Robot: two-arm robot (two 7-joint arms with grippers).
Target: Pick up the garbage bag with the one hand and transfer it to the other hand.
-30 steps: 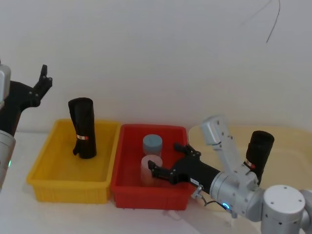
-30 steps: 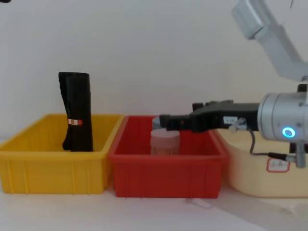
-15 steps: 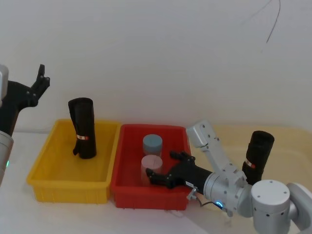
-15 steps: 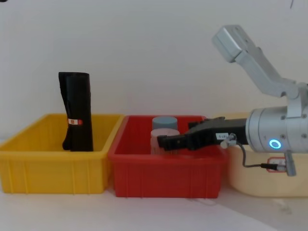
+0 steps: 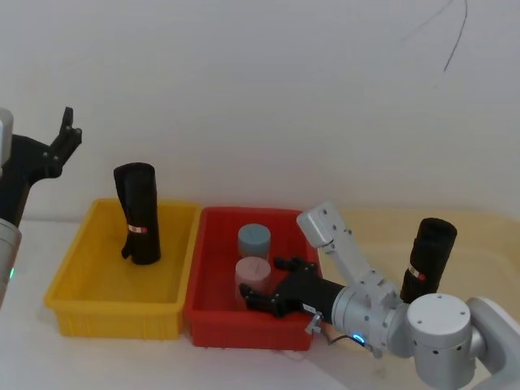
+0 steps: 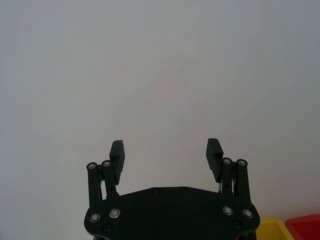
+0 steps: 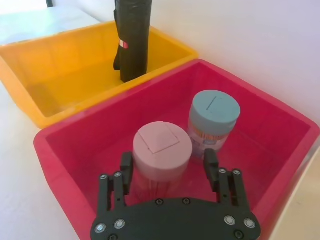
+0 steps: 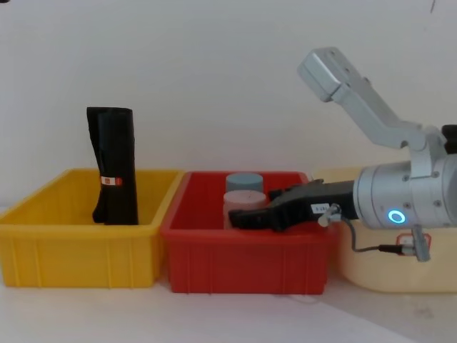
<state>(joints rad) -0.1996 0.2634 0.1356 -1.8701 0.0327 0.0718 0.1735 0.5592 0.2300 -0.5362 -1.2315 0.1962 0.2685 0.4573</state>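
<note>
1. The garbage bag (image 5: 138,213) stood upright in the yellow bin (image 5: 81,299) at the left, its paper band facing the robot, untouched.
2. The left gripper (image 5: 65,138), fingers spread and holding nothing, hung above and to the left of that bin, well apart from the roll.
3. The right gripper (image 7: 169,169), also spread and empty, sat low in the red bin (image 7: 280,125) with its fingers either side of the pink-lidded jar (image 7: 162,154), not clamped; a blue-lidded jar (image 7: 214,117) stood just beyond.
4. To do this step well, the right gripper would probably need to close squarely on the pink-lidded jar, keeping it upright.
</note>
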